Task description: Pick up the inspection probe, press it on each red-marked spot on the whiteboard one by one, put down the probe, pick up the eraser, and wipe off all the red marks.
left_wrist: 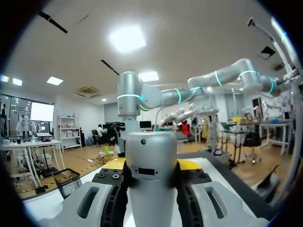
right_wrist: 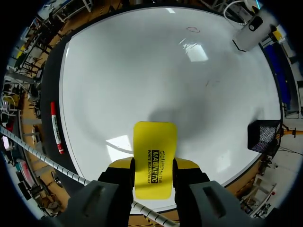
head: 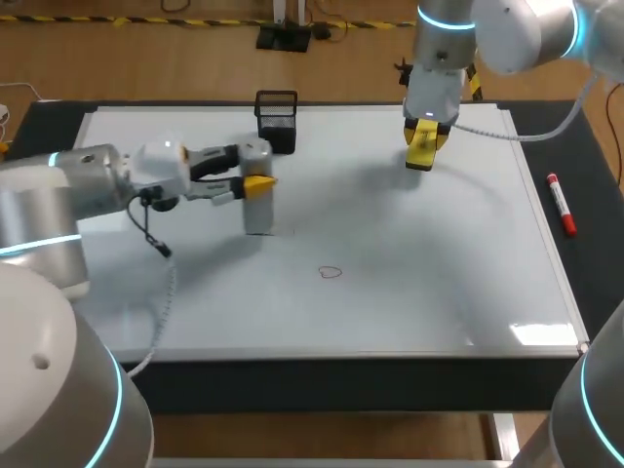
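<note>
My left gripper is shut on the grey cylindrical inspection probe, which stands upright over the left-middle of the whiteboard. I cannot tell whether its lower end touches the board. In the left wrist view the probe fills the gap between the yellow-tipped fingers. One small red mark lies right of and nearer than the probe. My right gripper hangs above the board's far right, shut on the yellow eraser. The right wrist view shows the eraser clamped from both sides, and the red mark far ahead.
A black mesh holder stands at the board's far edge, just beyond the probe. A red marker lies on the dark strip right of the board. The board's near half is bare apart from the red mark.
</note>
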Tool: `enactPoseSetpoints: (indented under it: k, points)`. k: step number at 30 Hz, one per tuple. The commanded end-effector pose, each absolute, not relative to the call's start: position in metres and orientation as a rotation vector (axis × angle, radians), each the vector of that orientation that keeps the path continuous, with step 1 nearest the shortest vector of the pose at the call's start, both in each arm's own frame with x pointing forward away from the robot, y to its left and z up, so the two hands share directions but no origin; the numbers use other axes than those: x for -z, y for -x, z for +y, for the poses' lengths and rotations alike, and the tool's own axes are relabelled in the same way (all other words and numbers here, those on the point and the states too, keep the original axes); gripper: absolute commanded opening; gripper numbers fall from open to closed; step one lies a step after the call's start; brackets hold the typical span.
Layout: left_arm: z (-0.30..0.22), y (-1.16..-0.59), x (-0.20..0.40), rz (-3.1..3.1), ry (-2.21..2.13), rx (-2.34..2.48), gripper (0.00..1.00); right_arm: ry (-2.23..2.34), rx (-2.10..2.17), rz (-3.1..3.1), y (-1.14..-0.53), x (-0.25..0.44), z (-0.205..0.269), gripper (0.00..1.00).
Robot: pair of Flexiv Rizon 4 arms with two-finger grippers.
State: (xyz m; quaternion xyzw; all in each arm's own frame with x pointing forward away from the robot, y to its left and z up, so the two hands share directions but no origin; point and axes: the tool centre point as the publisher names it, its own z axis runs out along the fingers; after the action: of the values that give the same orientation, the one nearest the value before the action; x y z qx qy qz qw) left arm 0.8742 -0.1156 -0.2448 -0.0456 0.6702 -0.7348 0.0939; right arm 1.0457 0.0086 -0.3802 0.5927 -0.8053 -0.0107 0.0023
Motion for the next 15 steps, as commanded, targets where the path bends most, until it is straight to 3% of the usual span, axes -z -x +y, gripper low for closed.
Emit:
enactPoseSetpoints:
  k: [1,15]
  points:
    - [-0.078,-0.871,0.241,1.948,0.211,2.134,0.0,-1.86,0.03,-2.523,-1.046,0.379,0.008,0.0]
    - [0.005,-0.89,0.241,1.801,0.378,2.067,0.0,-1.86,0.03,-2.523,-1.046,0.379,0.008,0.0]
